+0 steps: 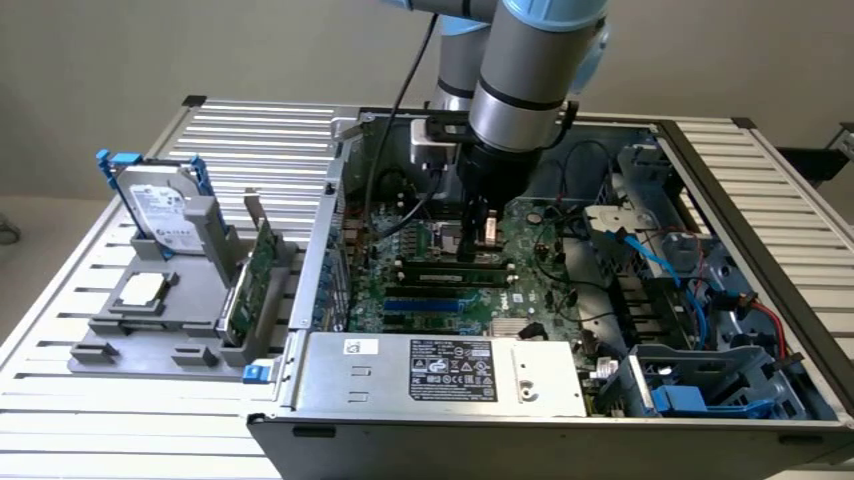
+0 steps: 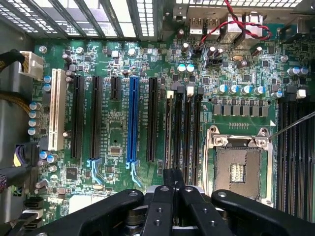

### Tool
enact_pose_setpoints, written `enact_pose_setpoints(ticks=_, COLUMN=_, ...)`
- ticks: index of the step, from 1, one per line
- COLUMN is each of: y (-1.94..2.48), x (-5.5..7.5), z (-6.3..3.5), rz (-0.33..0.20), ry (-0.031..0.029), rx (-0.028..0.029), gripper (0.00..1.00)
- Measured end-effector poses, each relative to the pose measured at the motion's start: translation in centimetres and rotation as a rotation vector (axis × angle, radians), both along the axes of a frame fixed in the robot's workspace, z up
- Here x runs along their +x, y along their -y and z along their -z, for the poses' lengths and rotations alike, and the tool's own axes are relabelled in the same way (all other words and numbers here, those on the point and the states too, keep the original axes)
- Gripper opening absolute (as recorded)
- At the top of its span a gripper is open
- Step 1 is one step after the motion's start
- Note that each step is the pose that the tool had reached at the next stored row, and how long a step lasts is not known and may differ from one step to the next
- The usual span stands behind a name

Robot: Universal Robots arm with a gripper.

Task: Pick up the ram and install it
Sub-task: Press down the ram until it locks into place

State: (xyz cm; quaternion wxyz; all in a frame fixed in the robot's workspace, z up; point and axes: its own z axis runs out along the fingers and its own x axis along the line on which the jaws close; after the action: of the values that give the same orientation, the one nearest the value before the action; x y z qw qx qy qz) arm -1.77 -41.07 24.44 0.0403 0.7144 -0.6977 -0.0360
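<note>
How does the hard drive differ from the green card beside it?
The hard drive is silver with blue rails; the expansion card is green. The hard drive is thick and taller; the expansion card is thin and lower. Both stand upright in the grey holder.

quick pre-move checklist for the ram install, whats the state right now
1. Gripper shut: ok, fingers pressed together.
2. Ram in a motherboard slot: looks ok, a green stick lies in the slots below the gripper in the exterior view.
3. Ram fully seated, latches closed: cannot tell.
4. Gripper lined up over the memory slots: ok, it hangs directly above them.
5. CPU socket beside the slots unobstructed: ok.
6. Expansion card and hard drive in the holder outside the case: ok.
</note>
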Motion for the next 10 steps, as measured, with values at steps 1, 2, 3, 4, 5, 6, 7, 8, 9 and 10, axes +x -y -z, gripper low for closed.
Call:
enact_pose_setpoints(ticks=1, y=0.00, x=0.00, z=0.00, rz=0.000, ry=0.0000, rx=0.0000, gripper=0.11)
enact_pose_setpoints(ticks=2, y=0.00, x=0.00, z=-0.01, rz=0.000, ry=-0.0001, rx=-0.0001, gripper=0.11)
enact_pose_setpoints(ticks=3, y=0.00, x=0.00, z=-0.01, rz=0.000, ry=-0.0001, rx=-0.0001, gripper=0.11)
enact_pose_setpoints(ticks=4, y=0.00, x=0.00, z=0.00, rz=0.000, ry=0.0000, rx=-0.0001, gripper=0.11)
enact_pose_setpoints(ticks=5, y=0.00, x=0.00, z=-0.01, rz=0.000, ry=0.0000, rx=-0.0001, gripper=0.11)
enact_pose_setpoints(ticks=6, y=0.00, x=0.00, z=-0.01, rz=0.000, ry=0.0000, rx=0.0000, gripper=0.11)
enact_pose_setpoints(ticks=7, y=0.00, x=0.00, z=0.00, rz=0.000, ry=-0.0001, rx=0.0000, gripper=0.11)
enact_pose_setpoints(ticks=8, y=0.00, x=0.00, z=0.00, rz=0.000, ry=0.0000, rx=0.0000, gripper=0.11)
enact_pose_setpoints(ticks=9, y=0.00, x=-0.01, z=-0.01, rz=0.000, ry=-0.0001, rx=-0.0001, gripper=0.11)
enact_pose_setpoints(ticks=10, y=0.00, x=0.00, z=0.00, rz=0.000, ry=0.0000, rx=0.0000, gripper=0.11)
